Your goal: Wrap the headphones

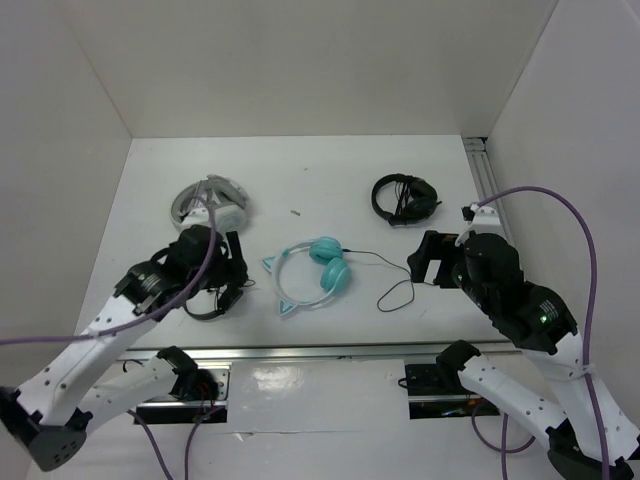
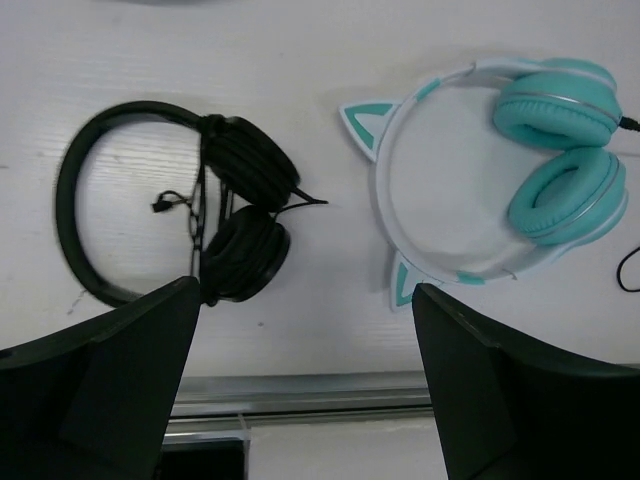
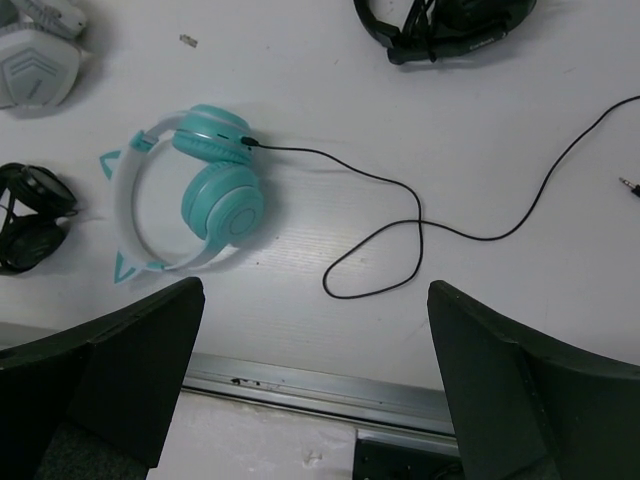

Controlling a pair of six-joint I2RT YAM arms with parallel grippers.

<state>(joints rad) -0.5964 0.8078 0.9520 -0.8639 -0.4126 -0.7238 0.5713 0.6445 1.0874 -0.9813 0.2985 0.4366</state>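
The teal headphones point(image 1: 312, 272) lie flat mid-table, their pale blue headband with cat-ear points toward the left. Their earcups point(image 2: 555, 105) sit at the upper right of the left wrist view. Their thin black cable point(image 3: 400, 240) runs loose to the right from the upper earcup point(image 3: 222, 200), makes a loop, and ends in a plug point(image 3: 630, 184). My left gripper point(image 1: 225, 278) hangs open just left of the headband, nothing between its fingers point(image 2: 130, 360). My right gripper point(image 1: 425, 262) stands open to the right of the cable loop point(image 1: 395, 292), also holding nothing.
Small black headphones point(image 2: 200, 200) lie under my left gripper. Grey-white bulky headphones point(image 1: 210, 200) sit at the back left, another black pair point(image 1: 405, 197) at the back right. A metal rail point(image 1: 320, 352) runs along the front edge, another point(image 1: 485, 180) along the right side.
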